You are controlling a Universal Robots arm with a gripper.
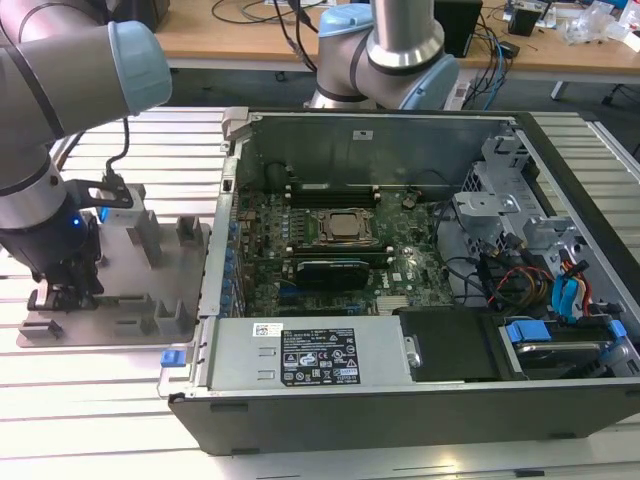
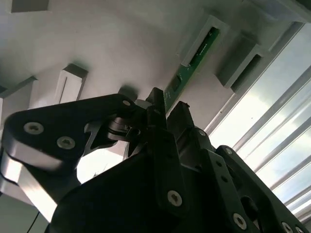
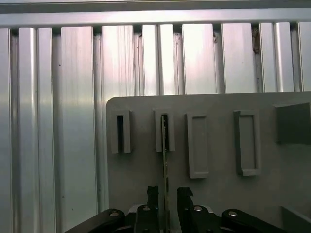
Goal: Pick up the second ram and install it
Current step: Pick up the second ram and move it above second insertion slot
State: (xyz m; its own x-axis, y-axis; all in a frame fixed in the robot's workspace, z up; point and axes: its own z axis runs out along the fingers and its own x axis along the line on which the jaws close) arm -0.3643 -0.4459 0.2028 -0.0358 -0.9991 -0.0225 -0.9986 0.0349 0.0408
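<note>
Slotted aluminium table [image 1: 100,400] ran under everything we saw, with an open computer case [image 1: 400,400] at the middle of the exterior view and its motherboard [image 1: 400,265] lying exposed inside. At the exterior view's left sat a grey plate [image 1: 120,335] with upright blocks, and the arm had its gripper [image 1: 62,295] down over it. In both wrist views the second ram [image 3: 165,145] [image 2: 194,53] stood on edge on that plate, its far end seated in a slotted block [image 3: 158,131]. We found the gripper [image 3: 166,190] [image 2: 168,104] straddling the near end, its fingers [image 3: 152,194] apart, a narrow gap showing on either side of the board.
</note>
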